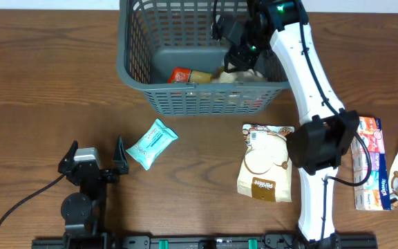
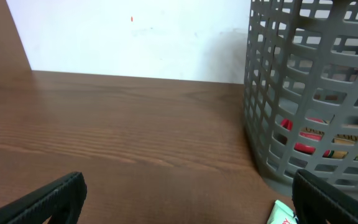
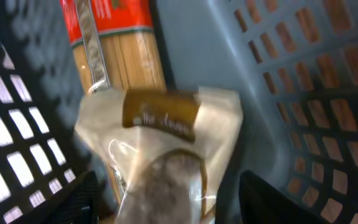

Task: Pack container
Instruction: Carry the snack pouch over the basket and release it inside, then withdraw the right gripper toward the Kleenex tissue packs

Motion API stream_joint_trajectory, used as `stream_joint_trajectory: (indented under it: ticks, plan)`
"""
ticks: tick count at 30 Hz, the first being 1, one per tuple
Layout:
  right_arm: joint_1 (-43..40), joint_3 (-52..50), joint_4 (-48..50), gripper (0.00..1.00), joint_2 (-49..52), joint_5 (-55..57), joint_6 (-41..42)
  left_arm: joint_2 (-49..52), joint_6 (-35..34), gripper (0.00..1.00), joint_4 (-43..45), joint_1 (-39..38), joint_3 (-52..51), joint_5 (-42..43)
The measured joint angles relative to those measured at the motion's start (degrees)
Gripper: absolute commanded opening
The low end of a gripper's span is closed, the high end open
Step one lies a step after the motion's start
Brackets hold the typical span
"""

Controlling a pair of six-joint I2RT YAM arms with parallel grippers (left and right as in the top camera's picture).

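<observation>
Between the fingers of the right gripper [image 3: 166, 190], which are standing apart and clamping nothing, a cream bag [image 3: 160, 149] with a brown label is lying. It is blurred, and its lower end is running out of the frame. Whether either finger is touching it is hard to make out. Just beyond this bag a pasta pack [image 3: 120, 50] with a red top is showing, its lower part hidden under the bag. The container [image 1: 133, 76] is surrounding this hand on all sides, and its far end is being cut off at the overhead view's top edge.

Ahead and to the right of the left gripper [image 1: 95, 151], the container's lattice wall is rising, with red packaging showing dimly through the slots. This hand's fingers are spread wide and holding nothing as it is hovering above the table [image 1: 47, 69]. A teal pack [image 1: 152, 143] is lying just beside its right fingertip, only a corner showing in the wrist view.
</observation>
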Motion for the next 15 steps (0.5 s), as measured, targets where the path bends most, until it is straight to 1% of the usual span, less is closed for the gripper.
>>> stream_joint_trajectory:
  ticks: [9,12,13,15]
  plan:
    - [0.0,0.0,1.7,0.56,-0.4,-0.2,2.3,0.0,0.0,0.99,0.0,0.0,0.0,0.0]
    - [0.0,0.1,3.7,0.68,-0.7,0.7,2.9,0.0,0.0,0.99,0.0,0.0,0.0,0.0]
    - [0.0,0.3,4.7,0.73,-0.9,1.2,3.2,0.0,0.0,0.99,0.0,0.0,0.0,0.0]
    - [0.0,0.7,7.5,0.76,-1.5,2.8,4.3,0.0,0.0,0.99,0.0,0.0,0.0,0.0]
